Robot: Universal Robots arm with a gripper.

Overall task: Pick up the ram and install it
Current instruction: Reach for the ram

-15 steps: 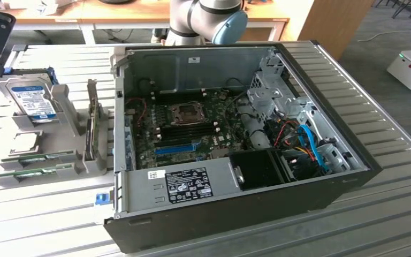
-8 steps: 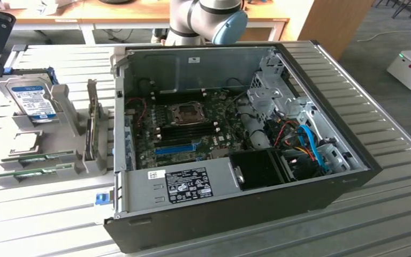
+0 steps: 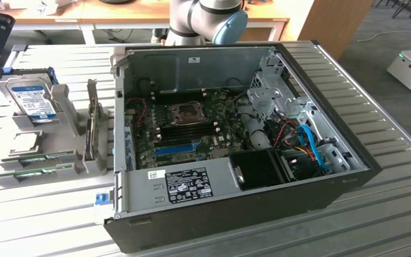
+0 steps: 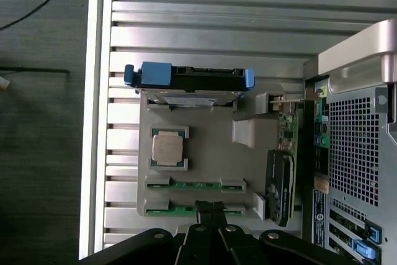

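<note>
Gripper (image 4: 209, 206): fingers (image 4: 202, 216) pressed together, nothing held between them. Ram (image 4: 183, 210): standing on its long edge in a slot of the grey holder (image 4: 205, 147), directly beneath the fingertips and not gripped; whether it is touched cannot be told. Second ram (image 4: 195, 185): standing parallel in the next slot, just beyond the fingertips. CPU (image 4: 168, 149) and hard drive (image 4: 186, 82): held farther beyond. Case (image 3: 263, 134): stood open, off to one side of the fingers.

The ram (image 4: 195, 185) is green, the hard drive (image 3: 36, 101) silver.
</note>
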